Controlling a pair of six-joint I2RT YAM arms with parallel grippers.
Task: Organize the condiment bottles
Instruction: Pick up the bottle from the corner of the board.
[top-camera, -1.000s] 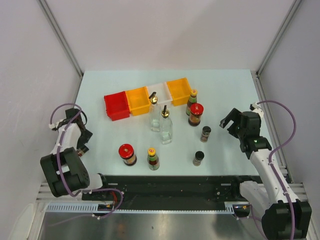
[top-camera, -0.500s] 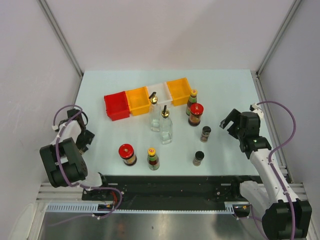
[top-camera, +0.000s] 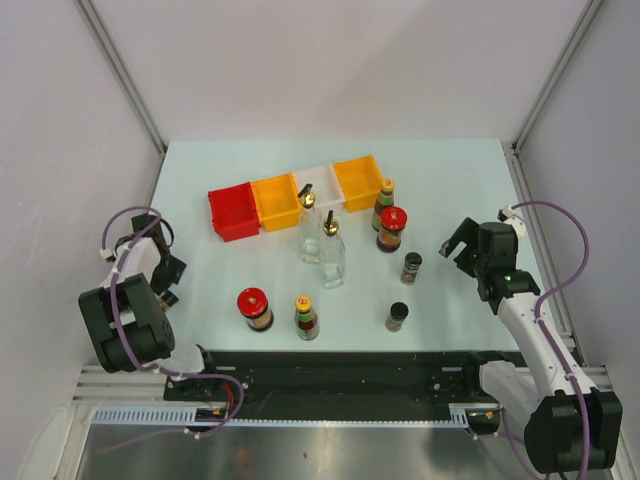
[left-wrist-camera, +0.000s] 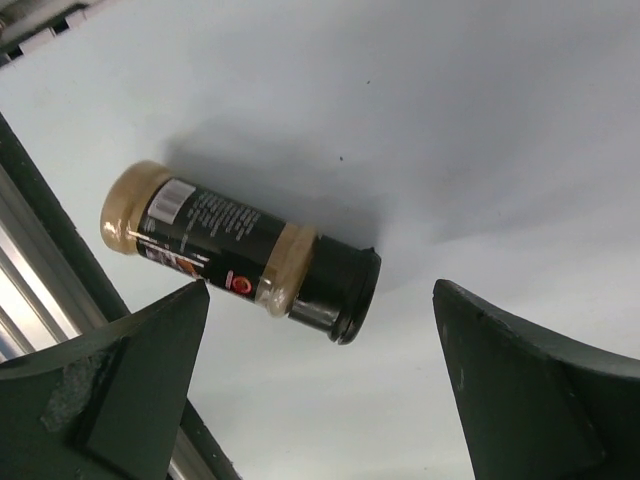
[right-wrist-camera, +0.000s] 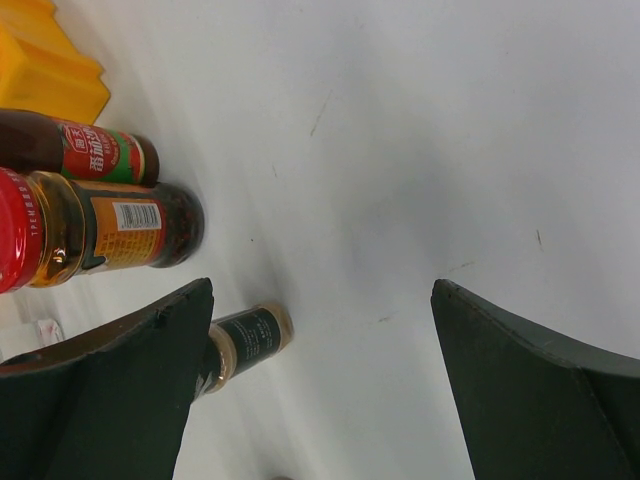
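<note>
glass bottles: rear glass bottle (top-camera: 308, 222) and front glass bottle (top-camera: 332, 255), both clear with gold spouts, upright, close together mid-worktop, just in front of the bin row
red-lidded jars: right red-lidded jar (top-camera: 390, 228) upright, right of the glass pair; left red-lidded jar (top-camera: 255, 308) upright near the front edge, well apart from the other
sauce bottles: rear sauce bottle (top-camera: 384, 200) upright, just behind the right red-lidded jar and beside the second orange bin; front sauce bottle (top-camera: 306, 318) upright, just right of the left red-lidded jar
shakers: rear shaker (top-camera: 411, 267) and front shaker (top-camera: 397, 317), black caps, upright, right of centre, one ahead of the other
lying shaker: lying shaker (left-wrist-camera: 240, 250), black cap, tan contents, on its side on the worktop near the edge rail (left-wrist-camera: 15, 300); seen in the left wrist view and, partly hidden by the left arm, in the top view
left pincer: left pincer (top-camera: 168, 283) at the worktop's left edge, released, jaws wide, lying shaker beyond the fingertips, no contact
right pincer: right pincer (right-wrist-camera: 320, 288) at the right side, released, jaws wide, grasping nothing; right red-lidded jar, rear sauce bottle and rear shaker off to one side in its view
bins: red bin (top-camera: 233, 212), orange bin (top-camera: 276, 202), white bin (top-camera: 318, 188), second orange bin (top-camera: 358, 182), in one touching row at the back
worktop: worktop (top-camera: 450, 180) pale, all bottles on it, none in a bin
</note>
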